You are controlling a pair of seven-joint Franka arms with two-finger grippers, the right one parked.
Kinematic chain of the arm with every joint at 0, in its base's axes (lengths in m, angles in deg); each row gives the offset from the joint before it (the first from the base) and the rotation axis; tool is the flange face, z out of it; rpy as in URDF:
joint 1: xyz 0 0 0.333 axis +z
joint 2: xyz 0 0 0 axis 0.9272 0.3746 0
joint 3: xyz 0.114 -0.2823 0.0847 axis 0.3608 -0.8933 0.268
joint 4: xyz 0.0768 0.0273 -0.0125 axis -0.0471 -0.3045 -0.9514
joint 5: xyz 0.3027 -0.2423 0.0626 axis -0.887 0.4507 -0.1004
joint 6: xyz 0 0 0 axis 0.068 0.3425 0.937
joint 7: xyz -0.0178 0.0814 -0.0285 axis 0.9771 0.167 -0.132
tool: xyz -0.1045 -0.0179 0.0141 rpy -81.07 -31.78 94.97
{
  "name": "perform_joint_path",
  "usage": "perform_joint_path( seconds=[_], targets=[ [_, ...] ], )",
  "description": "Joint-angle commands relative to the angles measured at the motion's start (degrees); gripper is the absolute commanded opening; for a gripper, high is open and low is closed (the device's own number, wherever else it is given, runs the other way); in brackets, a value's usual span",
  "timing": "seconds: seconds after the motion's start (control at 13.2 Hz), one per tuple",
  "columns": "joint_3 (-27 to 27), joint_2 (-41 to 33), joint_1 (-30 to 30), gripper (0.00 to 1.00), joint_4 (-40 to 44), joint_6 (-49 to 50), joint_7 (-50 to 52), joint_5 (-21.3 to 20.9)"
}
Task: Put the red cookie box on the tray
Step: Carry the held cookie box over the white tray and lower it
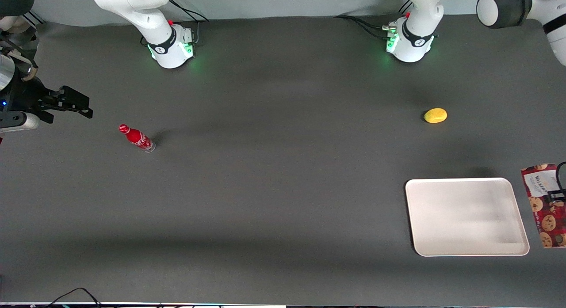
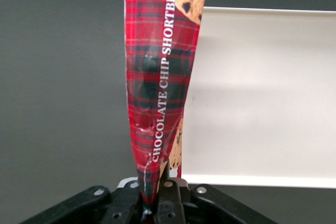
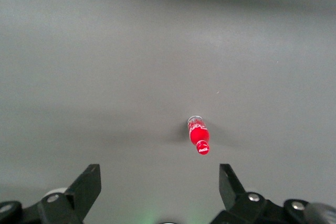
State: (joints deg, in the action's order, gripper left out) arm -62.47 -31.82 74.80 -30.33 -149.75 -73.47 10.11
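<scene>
The red cookie box point(image 1: 544, 206), red tartan with cookie prints and a white label at its end farther from the front camera, is beside the tray point(image 1: 464, 217), toward the working arm's end of the table. My left gripper point(image 1: 557, 196) is shut on the box at the view's edge. In the left wrist view the fingers point(image 2: 170, 195) pinch the box point(image 2: 157, 77) by one thin end, and its long body stretches away from them. The cream-white tray point(image 2: 262, 103) lies below and beside the box. The box overlaps only the tray's edge toward the working arm.
A yellow lemon-like object point(image 1: 435, 115) lies on the dark mat, farther from the front camera than the tray. A red soda bottle point(image 1: 136, 138) stands toward the parked arm's end and also shows in the right wrist view point(image 3: 198, 136). The two arm bases point(image 1: 409, 43) stand at the table's back.
</scene>
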Motion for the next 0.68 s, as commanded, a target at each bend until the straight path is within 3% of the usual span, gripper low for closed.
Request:
perform_joint_path(
  seconds=[0.0,0.61],
  targets=[
    [-0.7,1.5,-0.4,0.00,0.4,-0.9,0.7,1.2],
    [-1.9,6.1,-0.1,0.00,-4.1,-13.2,0.4,1.7]
  ],
)
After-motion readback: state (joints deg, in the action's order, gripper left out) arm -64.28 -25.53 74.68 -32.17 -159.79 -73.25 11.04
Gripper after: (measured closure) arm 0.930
